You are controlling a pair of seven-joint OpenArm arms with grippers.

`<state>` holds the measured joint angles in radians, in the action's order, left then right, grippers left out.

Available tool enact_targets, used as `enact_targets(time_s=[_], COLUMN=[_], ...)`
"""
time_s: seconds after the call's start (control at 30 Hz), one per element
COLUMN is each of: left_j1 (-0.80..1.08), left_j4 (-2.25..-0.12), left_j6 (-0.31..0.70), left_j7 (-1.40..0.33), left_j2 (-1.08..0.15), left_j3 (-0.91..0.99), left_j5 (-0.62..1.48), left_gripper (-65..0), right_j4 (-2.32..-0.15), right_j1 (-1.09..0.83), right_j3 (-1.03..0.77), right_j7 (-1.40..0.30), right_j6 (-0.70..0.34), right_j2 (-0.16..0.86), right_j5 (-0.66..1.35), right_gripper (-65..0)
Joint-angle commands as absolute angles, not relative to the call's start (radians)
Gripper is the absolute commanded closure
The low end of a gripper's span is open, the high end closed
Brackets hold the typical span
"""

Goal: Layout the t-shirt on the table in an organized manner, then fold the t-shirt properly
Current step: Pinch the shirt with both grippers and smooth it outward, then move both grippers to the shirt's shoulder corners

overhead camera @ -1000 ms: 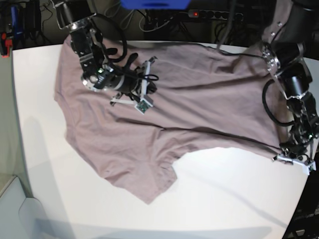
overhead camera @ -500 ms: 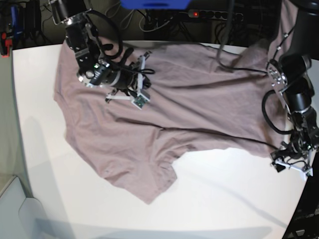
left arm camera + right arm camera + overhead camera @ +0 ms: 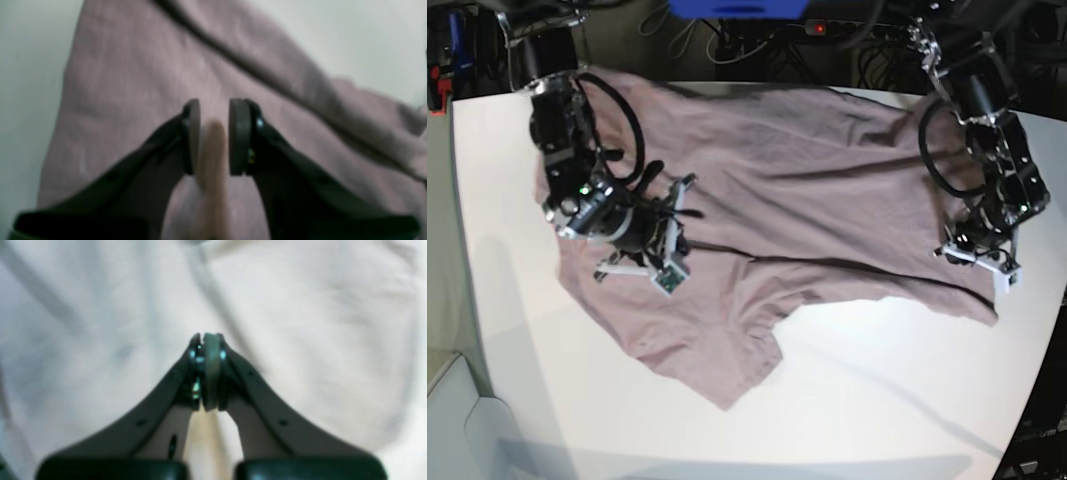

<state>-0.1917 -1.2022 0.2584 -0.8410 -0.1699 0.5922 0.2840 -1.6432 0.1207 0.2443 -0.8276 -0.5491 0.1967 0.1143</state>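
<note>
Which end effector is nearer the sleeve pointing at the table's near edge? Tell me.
Right. The right end effector sits just above-left of the sleeve; the left end effector is far across the t-shirt.
</note>
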Motion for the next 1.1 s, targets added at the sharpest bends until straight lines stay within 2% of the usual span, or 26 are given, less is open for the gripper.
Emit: enact_targets(time_s=[0.0,0.1,0.23,0.43,0.57,0.63,0.83,0.93,1.07], left_j1=[-0.196,-0.156,-0.151,-0.147,-0.12,-0.117,-0.113,-0.113,-0.111], left_j4=[-1.219,-1.207,-1.116,-1.047,-1.046,-1.046,-1.052,-1.052,-1.05], left_j6=[0.26,0.26,0.26,0.262,0.262,0.262,0.263,0.263,0.263], left_j7=[-0.819,-0.753,-0.719,-0.673,-0.671,-0.671,-0.676,-0.68,-0.682], left_j2=[-0.171,-0.153,-0.159,-0.193,-0.226,-0.234,-0.251,-0.265,-0.271], left_j3=[0.59,0.588,0.587,0.556,0.518,0.518,0.515,0.515,0.51], left_j5=[0.291,0.291,0.291,0.291,0.295,0.294,0.292,0.292,0.292], left_gripper=[-10.9,-10.6,-10.5,-9.4,-6.5,-6.5,-5.9,0.0,-0.4], right_j4=[-1.653,-1.541,-1.211,-0.694,-0.458,-0.404,-0.364,-0.364,-0.364], right_j1=[0.177,0.289,0.506,0.76,0.825,0.826,0.759,0.731,0.711], right_j3=[0.232,0.211,0.206,0.208,0.208,0.208,0.206,0.206,0.206], right_j7=[-0.799,-0.794,-0.751,-0.484,-0.328,-0.283,-0.185,-0.177,-0.177], right_j6=[-0.547,-0.547,-0.547,-0.545,-0.544,-0.522,-0.286,-0.182,-0.108], right_j2=[0.182,0.157,0.127,0.091,0.093,0.105,0.162,0.196,0.24], right_j5=[0.128,0.127,0.127,0.128,0.128,0.128,0.131,0.131,0.133], right_gripper=[-0.1,-0.2,0.0,0.0,0.0,0.0,0.0,-0.2,-0.2])
